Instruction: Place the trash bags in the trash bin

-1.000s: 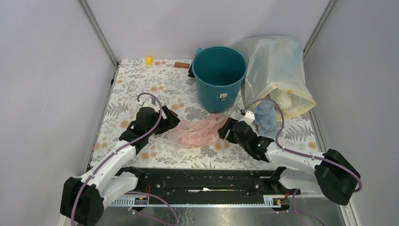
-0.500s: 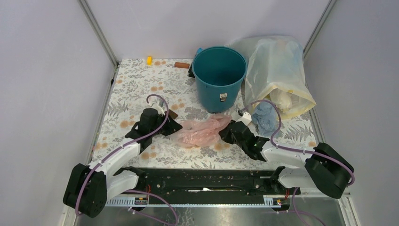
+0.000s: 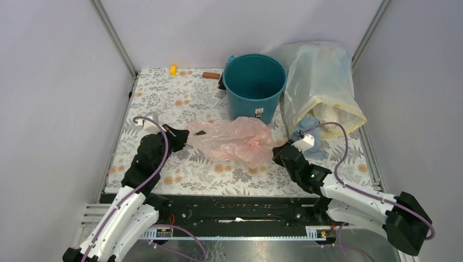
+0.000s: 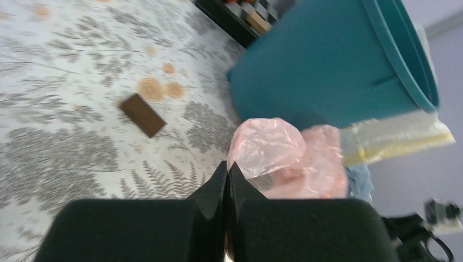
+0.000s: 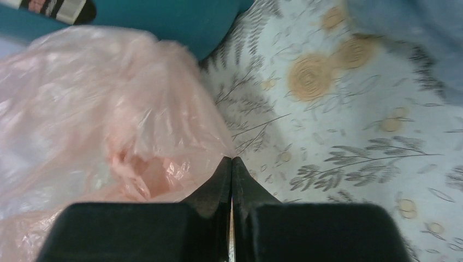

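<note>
A: Mid-table, the pink trash bag [image 3: 232, 139] hangs stretched between both arms. The left gripper [image 3: 184, 135] and right gripper [image 3: 277, 154] have fingers pinched together on its opposite edges.
B: And the trash bin [image 3: 255, 90]?
A: Upright at the far edge, right of centre, just beyond the bag.
B: Risks?
A: The thin film may slip or tear if the arms pull apart. The sagging middle could catch the rim.

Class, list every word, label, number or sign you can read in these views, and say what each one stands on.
The white sticker on the trash bin: dark printed marks, too small to read from above and blurred in the right wrist view.
The pink trash bag: no print visible.
Nothing else in these views shows legible text, so no wording can be quoted.
</note>
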Controlling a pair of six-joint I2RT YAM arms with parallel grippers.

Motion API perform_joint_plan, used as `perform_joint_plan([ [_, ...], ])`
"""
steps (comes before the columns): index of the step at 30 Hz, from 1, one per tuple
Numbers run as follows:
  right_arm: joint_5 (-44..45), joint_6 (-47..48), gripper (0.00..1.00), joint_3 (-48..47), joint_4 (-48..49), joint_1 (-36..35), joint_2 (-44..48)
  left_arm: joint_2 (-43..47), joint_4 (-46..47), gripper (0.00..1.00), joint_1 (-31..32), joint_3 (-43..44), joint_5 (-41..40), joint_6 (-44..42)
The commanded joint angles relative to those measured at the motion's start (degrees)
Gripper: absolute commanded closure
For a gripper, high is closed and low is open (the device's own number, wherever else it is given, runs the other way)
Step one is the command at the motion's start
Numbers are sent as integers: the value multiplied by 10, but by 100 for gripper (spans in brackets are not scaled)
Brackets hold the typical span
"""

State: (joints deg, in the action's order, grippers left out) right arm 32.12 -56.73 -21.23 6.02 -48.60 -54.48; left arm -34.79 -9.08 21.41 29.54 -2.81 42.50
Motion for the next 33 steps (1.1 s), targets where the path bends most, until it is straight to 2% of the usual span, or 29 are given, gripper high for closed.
perform_joint_plan([
  [1, 137, -64, 100, 6, -121, 1, 60, 38, -91, 100, -3, 26, -167, 25],
  [7, 218, -113, 100, 18, -208, 1, 168, 49, -160, 100, -4, 29, -271, 73],
  [10, 239, -106, 100, 27, -229, 1, 223, 71, -169, 100, -4, 24, -301, 79],
  [16, 257, -50, 100, 14, -247, 1, 272, 78, -190, 100, -4, 25, -332, 88],
  [20, 243, 63, 100, -49, -248, 1, 263, 77, -196, 100, -4, 25, -348, 92],
  [23, 180, 179, 100, -114, -238, 1, 228, 76, -178, 100, -4, 25, -331, 84],
  [25, 114, 218, 100, -162, -257, 1, 193, 75, -156, 100, -4, 28, -294, 74],
  [29, -9, 218, 100, -224, -269, 1, 139, 90, -67, 100, -4, 35, -168, 37],
  [31, -49, 208, 100, -242, -270, 1, 124, 88, -50, 100, -4, 60, -144, 33],
  [33, -71, 206, 100, -264, -288, 1, 106, 75, -73, 100, -4, 105, -149, 29],
])
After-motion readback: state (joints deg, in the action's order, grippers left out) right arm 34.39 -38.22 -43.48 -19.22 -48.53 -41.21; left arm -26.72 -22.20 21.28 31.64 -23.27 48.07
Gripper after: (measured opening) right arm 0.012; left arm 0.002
